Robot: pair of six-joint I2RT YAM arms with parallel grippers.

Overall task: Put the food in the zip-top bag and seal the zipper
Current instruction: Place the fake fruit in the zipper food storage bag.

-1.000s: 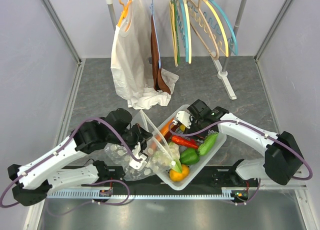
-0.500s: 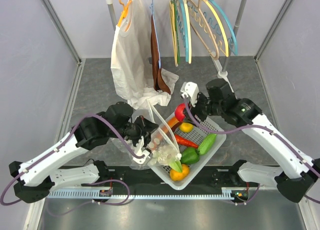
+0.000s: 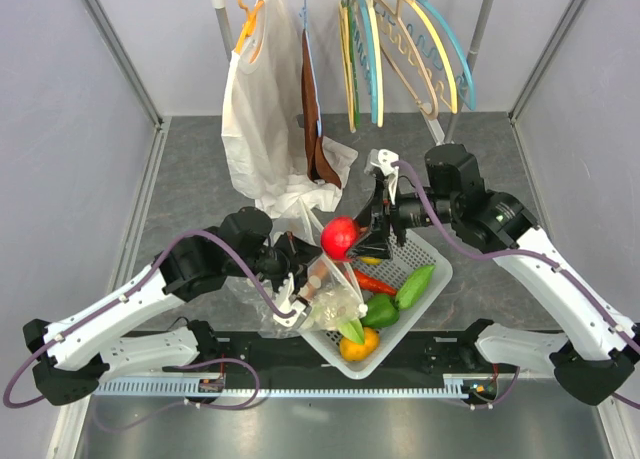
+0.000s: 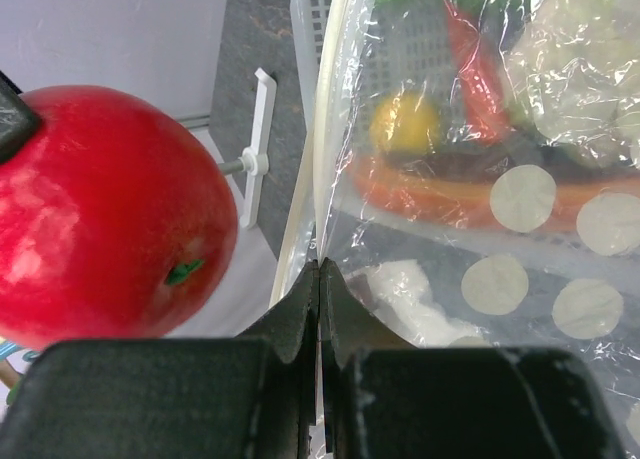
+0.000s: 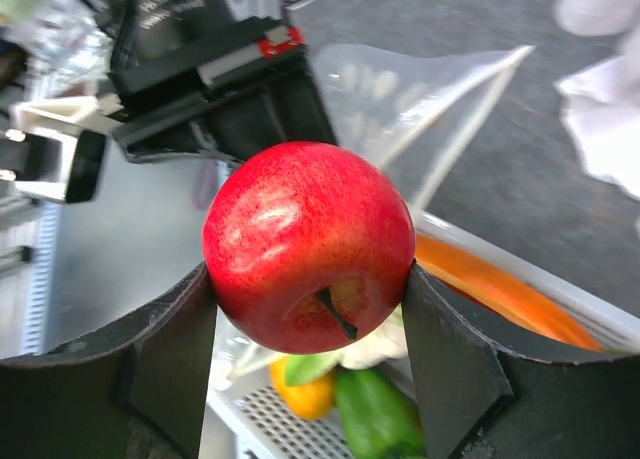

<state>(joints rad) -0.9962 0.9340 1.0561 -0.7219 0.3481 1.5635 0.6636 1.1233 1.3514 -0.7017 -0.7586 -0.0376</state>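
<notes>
Grey tabletop (image 3: 190, 179) runs back to a rail hung with a white garment (image 3: 262, 119) and coloured hangers (image 3: 400, 49); the rail's top is cut off by the frame. Near the arms sits a white lattice basket (image 3: 441, 270). Its left part is covered by the zip-top bag (image 3: 325, 297), a clear film with white dots, lifted at one edge.

The left claw (image 4: 318, 277) is closed tight on that raised edge, its 2 fingers leaving no gap. The pale zipper (image 4: 322, 129) strip runs straight down into the pinch. The left wrist view does not show whether the mouth is parted. The right wrist view shows only a blurred pale triangle of film behind the fruit.

The right claw (image 5: 310, 314) grips the red apple (image 3: 339, 238) by its sides, the fingers (image 5: 165, 364) spread as wide as the fruit and pressed against it. The apple hangs in the air just beside the raised bag edge, over the basket's far left corner, with no film in front of it in the left wrist view.

Uncovered in the basket lie a green cucumber (image 3: 415, 284), a green pepper (image 3: 380, 311), a red chili (image 3: 372, 282) and an orange pepper (image 3: 355, 349). The long orange piece (image 4: 450, 194) and a yellow pepper (image 4: 405, 124) show mainly through the film. A pale lump (image 3: 335, 301) under the film is too blurred to name, and whether it lies inside the bag cannot be told.
</notes>
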